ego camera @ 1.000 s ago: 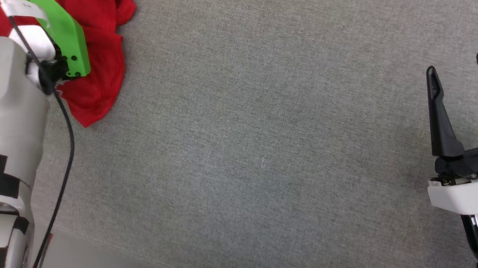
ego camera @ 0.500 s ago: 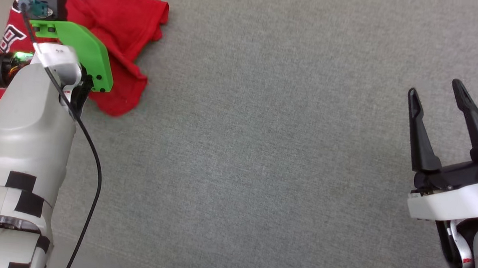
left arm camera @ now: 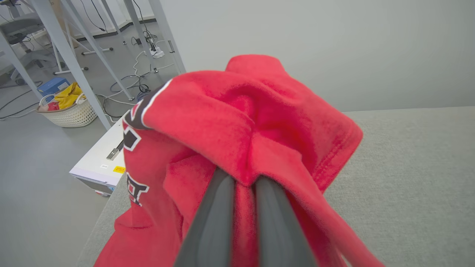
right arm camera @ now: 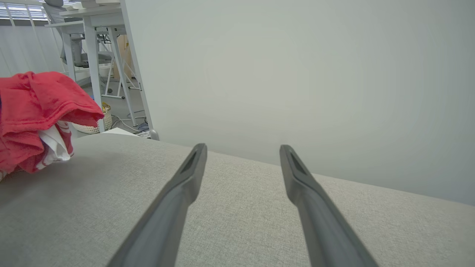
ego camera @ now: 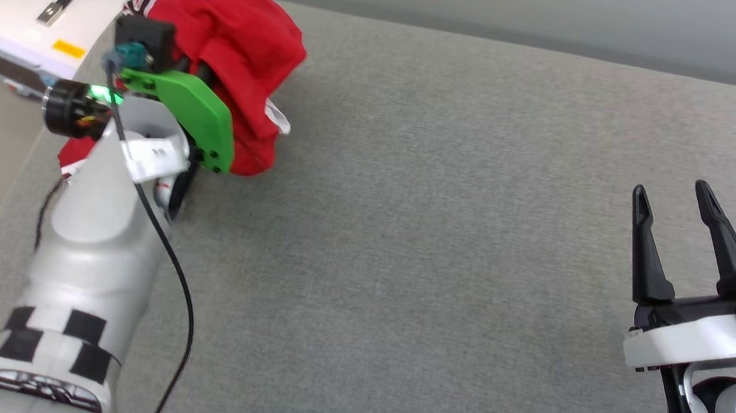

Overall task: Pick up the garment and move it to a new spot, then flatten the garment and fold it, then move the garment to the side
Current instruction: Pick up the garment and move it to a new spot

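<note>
The garment, a red jersey with white trim and black white-outlined lettering, hangs bunched at the grey table's far left. In the left wrist view the garment drapes over my left gripper, whose two dark fingers are shut on a fold of the red cloth. My left arm's green bracket covers that grip in the head view. My right gripper stands open above the table at the right, with nothing between its fingers. From the right wrist, the garment shows lifted at the far left, beyond the spread right gripper.
A white box with a handle sits beyond the table's far left corner. The grey table surface stretches between the two arms. White table legs, floor cables and a wicker basket lie off to the left.
My left gripper has closed on the garment and raised it off the table into a bunch. The head camera has shifted, bringing the table's far edge and the white box into view.
</note>
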